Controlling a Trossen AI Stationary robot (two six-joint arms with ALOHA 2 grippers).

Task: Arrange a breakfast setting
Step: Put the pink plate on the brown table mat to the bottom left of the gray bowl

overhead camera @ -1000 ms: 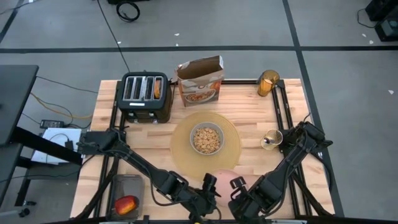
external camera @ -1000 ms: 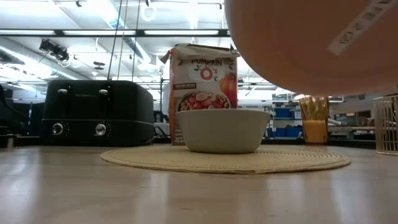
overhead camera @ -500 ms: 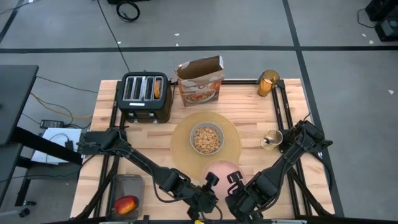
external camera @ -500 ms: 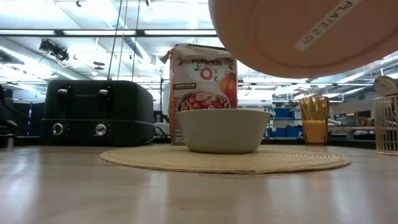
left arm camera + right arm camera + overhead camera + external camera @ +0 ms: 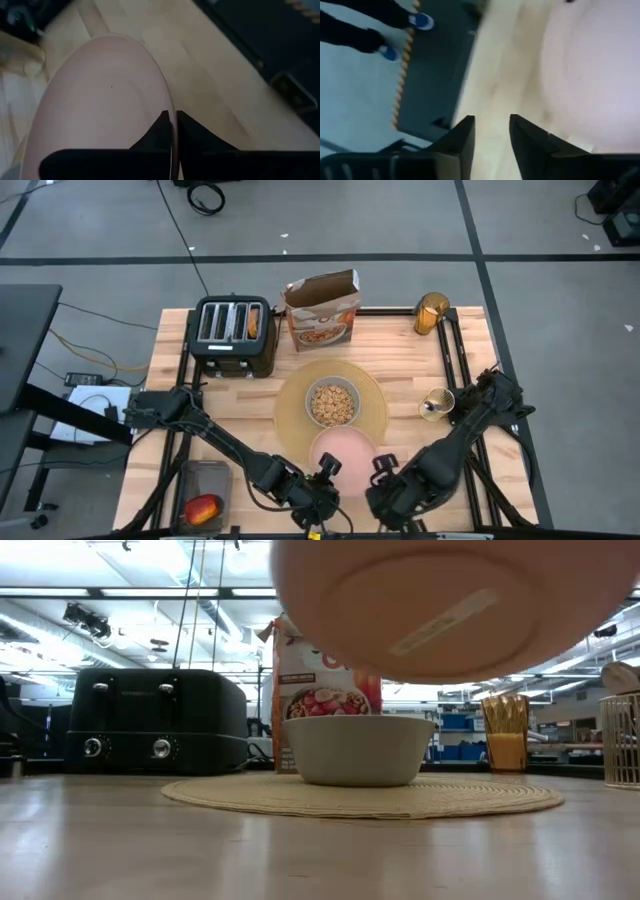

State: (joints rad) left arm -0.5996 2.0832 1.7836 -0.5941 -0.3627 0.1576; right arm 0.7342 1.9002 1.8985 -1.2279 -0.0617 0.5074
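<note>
On my far left I see the apple (image 5: 203,508) lying in a dark tray (image 5: 205,476) at the near left corner of the table (image 5: 400,355). Behind it stands the toaster (image 5: 233,333), with a toasted round (image 5: 253,324) in its rightmost slot. My left gripper (image 5: 327,471) is at the near edge, and its wrist view shows the fingers (image 5: 161,132) clamped on the rim of the plate (image 5: 342,457). In the low view the plate (image 5: 440,610) hangs well above the table with its underside showing. From above, it overlaps the near edge of the placemat (image 5: 372,410). The bowl (image 5: 332,402) of cereal sits in the middle of the mat, and the cereal box (image 5: 322,311) stands behind it, open at the top. My right gripper (image 5: 383,468) is just beside the plate's right edge; its fingers (image 5: 462,137) stand apart, holding nothing. Further right, a small wire holder (image 5: 437,404) stands near the right rail, with something metal in it that I can't make out. The glass (image 5: 431,313) is at the far right corner.
</note>
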